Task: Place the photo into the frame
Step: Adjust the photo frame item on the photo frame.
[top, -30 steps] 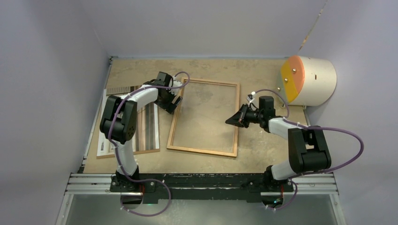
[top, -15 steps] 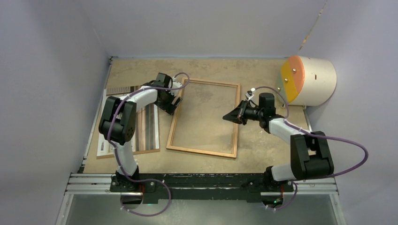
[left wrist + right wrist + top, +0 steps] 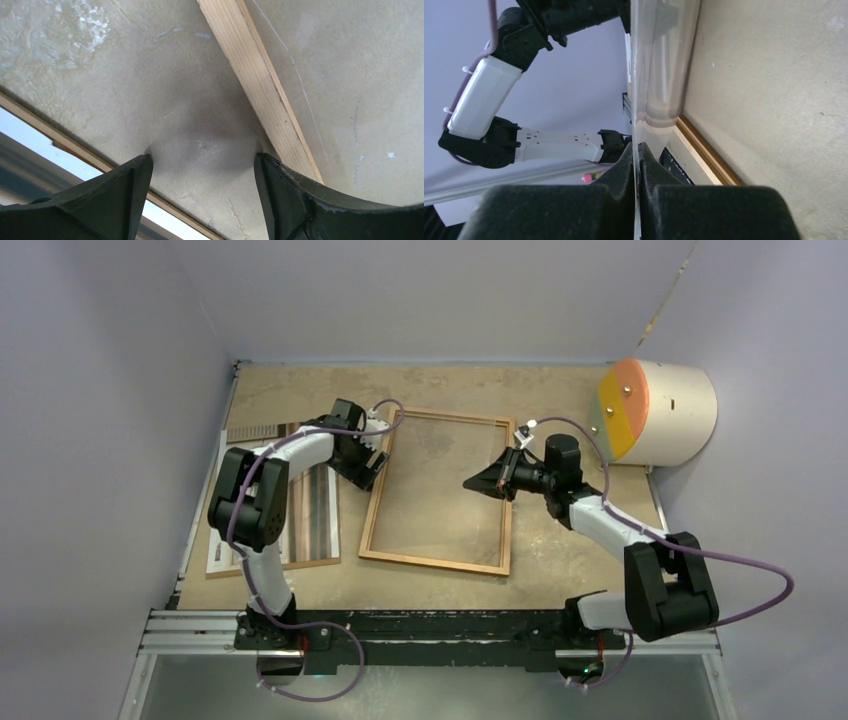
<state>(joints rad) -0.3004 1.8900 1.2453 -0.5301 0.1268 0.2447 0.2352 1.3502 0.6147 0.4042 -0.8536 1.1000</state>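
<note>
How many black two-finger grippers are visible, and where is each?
2. The left gripper, open, is at the left rail of the thin orange-brown wooden frame. The right gripper, inside its right rail, pinches a clear pane. None hidden.

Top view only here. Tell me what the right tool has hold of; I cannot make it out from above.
Observer: The right tool is shut on the edge of a clear glass pane, which is pinched thin between its jaws.
Operator: Now report the left tool's jaws.
Observer: The left tool is open and holds nothing. Only bare table lies between its jaws, just beside one rail of the frame.
</note>
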